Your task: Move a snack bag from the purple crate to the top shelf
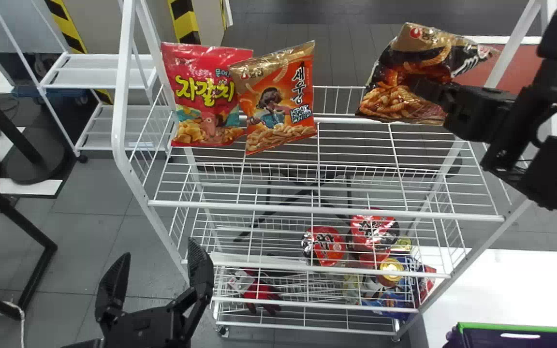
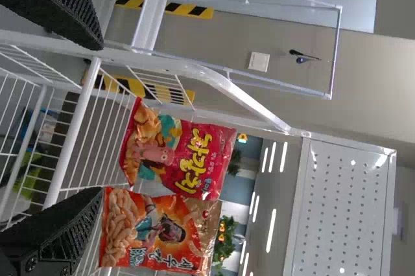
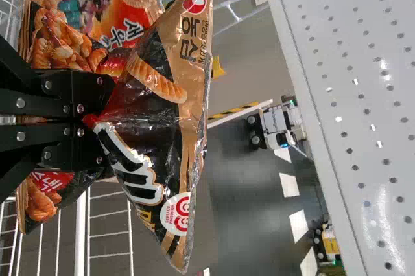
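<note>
Well, the right claw pinches the snack bag, seemingly mid-front.

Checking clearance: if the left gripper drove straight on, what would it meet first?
Left gripper: probably the rack's front left post, with the red snack bag beyond; depth unclear.

Snack bag — black and gold, rack — white

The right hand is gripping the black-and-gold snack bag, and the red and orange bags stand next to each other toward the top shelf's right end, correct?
Not quite: the head view shows the red bag and orange bag toward the left end of the top shelf. The rest holds: they stand next to each other, and the right hand is gripping the black-and-gold bag.
</note>
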Robot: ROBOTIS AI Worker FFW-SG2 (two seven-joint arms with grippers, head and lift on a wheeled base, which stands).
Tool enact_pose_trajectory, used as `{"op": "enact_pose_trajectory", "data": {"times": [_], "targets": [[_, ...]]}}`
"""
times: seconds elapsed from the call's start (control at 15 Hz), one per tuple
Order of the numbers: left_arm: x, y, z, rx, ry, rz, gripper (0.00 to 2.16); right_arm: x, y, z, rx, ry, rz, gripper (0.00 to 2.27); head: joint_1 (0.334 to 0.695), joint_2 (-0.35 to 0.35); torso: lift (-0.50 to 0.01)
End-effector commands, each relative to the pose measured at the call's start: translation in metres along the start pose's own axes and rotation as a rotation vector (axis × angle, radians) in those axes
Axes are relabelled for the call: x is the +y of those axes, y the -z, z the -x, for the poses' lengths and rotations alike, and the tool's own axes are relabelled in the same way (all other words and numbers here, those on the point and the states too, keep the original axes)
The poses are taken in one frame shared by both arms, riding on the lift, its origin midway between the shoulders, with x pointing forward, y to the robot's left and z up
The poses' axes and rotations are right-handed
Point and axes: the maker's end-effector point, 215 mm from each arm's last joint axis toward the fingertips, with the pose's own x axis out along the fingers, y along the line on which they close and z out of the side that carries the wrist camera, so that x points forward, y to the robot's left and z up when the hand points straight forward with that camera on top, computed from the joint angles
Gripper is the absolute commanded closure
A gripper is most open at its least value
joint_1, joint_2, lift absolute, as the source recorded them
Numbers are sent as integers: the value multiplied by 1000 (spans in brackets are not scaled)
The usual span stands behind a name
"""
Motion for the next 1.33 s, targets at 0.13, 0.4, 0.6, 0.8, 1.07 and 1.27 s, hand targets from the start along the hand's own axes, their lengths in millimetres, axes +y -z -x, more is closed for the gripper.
{"op": "enact_pose_trajectory", "data": {"times": [0.13,0.4,0.6,0.8,1.07,1.27], "targets": [[3,3,-4,0,-5,-1,-2,-11,35,-38,78,12,-10,1821,695,47,-1],[12,4,-9,0,-22,-4,-2,-29,29,-64,84,44,9,1821,695,56,-1],[16,7,-13,1,-28,-4,-2,-39,30,-84,113,59,4,1818,695,51,-1],[21,5,-18,-4,-37,1,-2,-37,44,-103,124,47,3,1818,695,54,-1],[29,8,-23,-1,-50,-2,-2,-34,55,-116,136,28,-4,1781,695,72,-1],[33,7,-25,-2,-55,-1,-2,-30,70,-123,145,17,-3,1754,695,87,-1]]}}
